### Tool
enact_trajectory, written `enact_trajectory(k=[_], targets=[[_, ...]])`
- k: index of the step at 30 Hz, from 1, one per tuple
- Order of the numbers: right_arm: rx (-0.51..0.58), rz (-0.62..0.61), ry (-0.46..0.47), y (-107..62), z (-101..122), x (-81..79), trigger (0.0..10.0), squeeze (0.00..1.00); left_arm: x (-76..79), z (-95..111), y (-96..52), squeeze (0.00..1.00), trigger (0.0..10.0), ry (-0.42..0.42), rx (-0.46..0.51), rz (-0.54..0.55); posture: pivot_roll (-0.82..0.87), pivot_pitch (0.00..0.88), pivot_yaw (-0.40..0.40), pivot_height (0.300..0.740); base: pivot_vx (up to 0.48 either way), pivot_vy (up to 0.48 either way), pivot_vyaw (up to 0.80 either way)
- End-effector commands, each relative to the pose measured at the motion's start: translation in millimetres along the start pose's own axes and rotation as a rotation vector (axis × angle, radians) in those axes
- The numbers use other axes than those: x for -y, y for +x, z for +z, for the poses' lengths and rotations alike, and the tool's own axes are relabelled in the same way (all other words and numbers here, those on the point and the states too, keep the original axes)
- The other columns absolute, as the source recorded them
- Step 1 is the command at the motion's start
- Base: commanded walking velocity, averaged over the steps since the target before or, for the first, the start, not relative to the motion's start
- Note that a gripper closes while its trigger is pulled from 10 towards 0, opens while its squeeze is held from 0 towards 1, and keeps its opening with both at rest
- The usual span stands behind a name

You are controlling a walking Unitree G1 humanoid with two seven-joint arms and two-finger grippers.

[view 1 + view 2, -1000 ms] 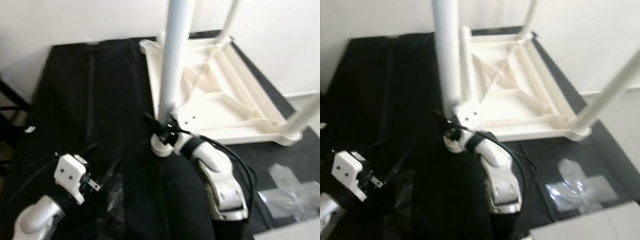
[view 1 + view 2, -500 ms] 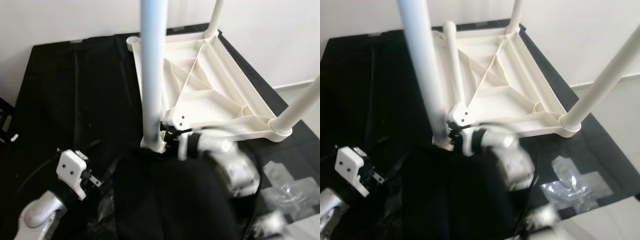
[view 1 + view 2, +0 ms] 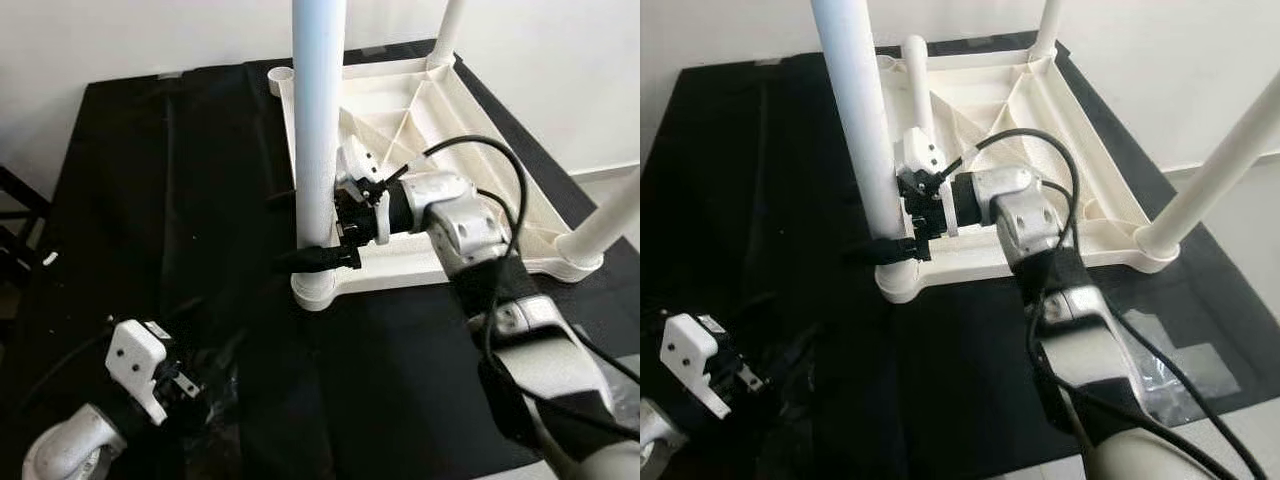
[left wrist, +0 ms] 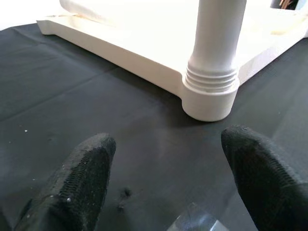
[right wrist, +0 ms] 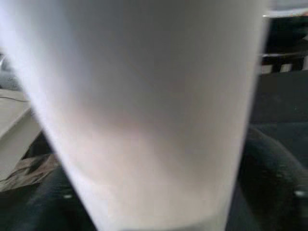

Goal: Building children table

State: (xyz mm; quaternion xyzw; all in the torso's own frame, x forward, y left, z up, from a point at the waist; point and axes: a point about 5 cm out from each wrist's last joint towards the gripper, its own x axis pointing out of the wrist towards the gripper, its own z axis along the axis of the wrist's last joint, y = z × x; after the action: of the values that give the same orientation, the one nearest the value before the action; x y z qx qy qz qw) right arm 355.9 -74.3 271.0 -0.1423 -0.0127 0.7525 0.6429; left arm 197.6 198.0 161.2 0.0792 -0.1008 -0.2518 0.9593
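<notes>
Two right gripper (image 3: pixel 312 228) fingers clasp the table leg (image 3: pixel 318 120) between them; left gripper (image 4: pixel 168 183) fingers spread, empty.

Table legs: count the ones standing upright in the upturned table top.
3. One leg at the near left corner, held by the right gripper; one at the far right corner; one at the near right corner. The far left socket looks empty.

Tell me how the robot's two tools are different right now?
The right tool reaches out to the white table leg, with a finger on either side of it just above the corner socket; the left tool holds nothing, its fingers spread wide over the black cloth. The right arm is stretched forward; the left stays low and back. Both have black fingers.
</notes>
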Motion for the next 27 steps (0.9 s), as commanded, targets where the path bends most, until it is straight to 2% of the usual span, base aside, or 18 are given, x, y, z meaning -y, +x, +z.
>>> enact_trajectory(k=[1,8,16,17,18,20,21,22,23,24,25,26,27], targets=[[0.011,0.051,-0.005,2.7,-1,0.8,0.0,0.0,-0.1,0,-5.2,0.0,10.0,-0.003,-0.027,-0.012,0.02,0.307,-0.001,0.74,0.0,0.0,0.0],[0.025,0.047,-0.004,-2.5,-3,2.3,0.0,0.0,-0.1,0,-3.7,0.0,10.0,-0.008,-0.035,-0.017,0.01,0.3,0.0,0.74,0.0,0.0,0.0],[0.022,0.021,-0.038,-9.9,-11,-3.5,0.0,0.0,-1.2,-1,0.0,0.0,10.0,-0.013,-0.031,-0.017,-0.05,0.285,-0.004,0.74,0.0,0.0,0.0],[0.018,-0.036,-0.051,-12.7,-15,-6.5,0.0,0.0,-1.4,-2,1.4,0.0,10.0,-0.015,-0.03,-0.017,-0.07,0.279,-0.005,0.74,0.0,0.0,0.0],[0.006,-0.27,-0.045,-14.5,-31,-17.2,0.0,0.0,-2.9,-4,4.8,0.0,10.0,-0.016,-0.026,-0.019,-0.09,0.271,-0.01,0.74,0.0,0.0,0.0],[0.006,-0.27,-0.045,-14.5,-31,-17.2,0.0,0.0,-2.9,-4,4.8,0.0,10.0,-0.016,-0.026,-0.019,-0.09,0.271,-0.01,0.74,0.0,0.0,0.0],[-0.008,-0.403,-0.026,-13.4,-39,-22.4,0.0,0.0,-3.8,-4,6.0,0.0,10.0,-0.017,-0.025,-0.02,-0.09,0.27,-0.011,0.74,0.0,0.0,0.0],[-0.008,-0.403,-0.026,-13.4,-39,-22.4,0.0,0.0,-3.8,-4,6.0,0.0,10.0,-0.017,-0.025,-0.02,-0.09,0.27,-0.011,0.74,0.0,0.0,0.0],[-0.04,-0.682,0.01,-8.0,-53,-28.1,0.0,0.0,-5.0,-5,6.8,0.0,10.0,-0.017,-0.023,-0.019,-0.1,0.269,-0.009,0.74,0.0,0.0,0.0],[-0.065,-0.901,0.12,2.2,-75,-53.6,0.0,0.0,-6.9,-5,7.8,0.0,10.0,-0.019,-0.021,-0.017,-0.12,0.267,-0.001,0.74,0.0,0.0,0.0],[-0.065,-0.901,0.12,2.2,-75,-53.6,0.0,0.0,-6.9,-5,7.8,0.0,10.0,-0.019,-0.021,-0.017,-0.12,0.267,-0.001,0.74,0.0,0.0,0.0],[-0.112,-1.049,0.173,9.3,-89,-78.1,0.0,0.0,-9.0,-5,9.9,0.0,10.0,-0.02,-0.018,-0.015,-0.12,0.264,0.006,0.74,0.0,0.0,0.0],[-0.112,-1.049,0.173,9.3,-89,-78.1,0.0,0.0,-9.0,-5,9.9,0.0,10.0,-0.02,-0.018,-0.015,-0.12,0.264,0.006,0.74,0.0,0.0,0.0]])
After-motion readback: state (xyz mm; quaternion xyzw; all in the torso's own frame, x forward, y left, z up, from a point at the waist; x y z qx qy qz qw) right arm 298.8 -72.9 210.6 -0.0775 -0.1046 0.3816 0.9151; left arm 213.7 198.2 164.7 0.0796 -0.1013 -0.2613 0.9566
